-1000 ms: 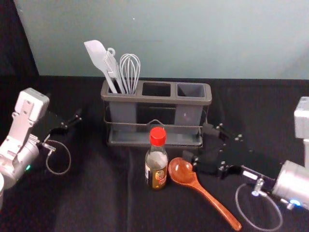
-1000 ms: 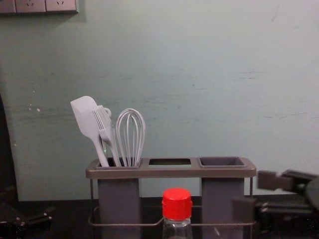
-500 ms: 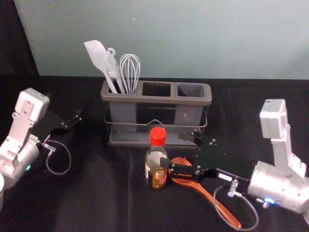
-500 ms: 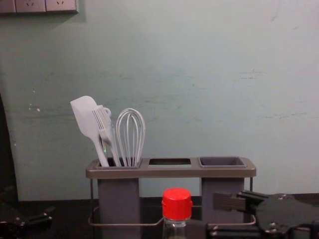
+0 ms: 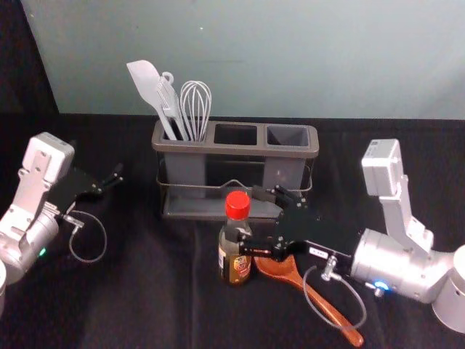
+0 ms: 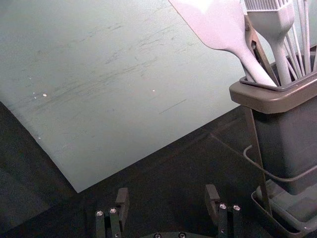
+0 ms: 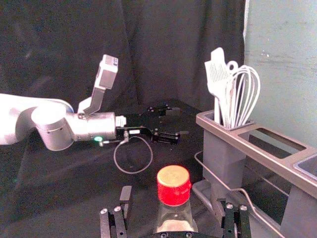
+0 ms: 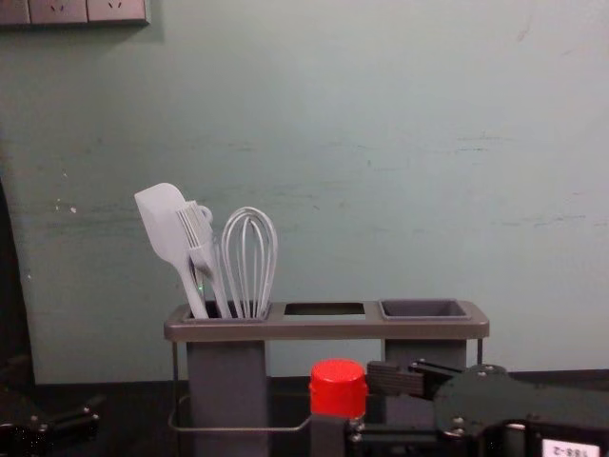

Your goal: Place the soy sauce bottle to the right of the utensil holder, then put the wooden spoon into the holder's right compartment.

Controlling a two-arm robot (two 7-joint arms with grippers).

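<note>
The right gripper (image 5: 245, 214) has moved leftward over the last second, from beyond the bowl of the brown, glossy wooden spoon (image 5: 280, 270) to the clear soy sauce bottle (image 5: 234, 265) with its red screw cap and printed label. The bottle has not shifted: it stands upright on the black cloth, at the near side of the grey-brown utensil holder (image 5: 240, 149) with its wire frame, roughly before the middle. The reach looks complete or nearly so, which suggests that the first half of the task is about to turn from approach to grasp; the bottle has yet to go to the holder's right. The right gripper is wide open, one finger on the bottle's near side and the other on its far side, by the holder. In the right wrist view there is room between the bottle and each finger, so nothing seems to be held. The next move, I judge, is to close squarely on the bottle and lift it clear before carrying it right; a low path could knock the spoon or scrape the wire frame. The spoon lies flat just right of the bottle, its handle pointing near and right, partly beneath the right gripper. Its goal, the right compartment (image 5: 288, 136), is empty. The left gripper (image 6: 167, 192) stays parked to the left of the holder, its fingers well spread and nothing between them.
</note>
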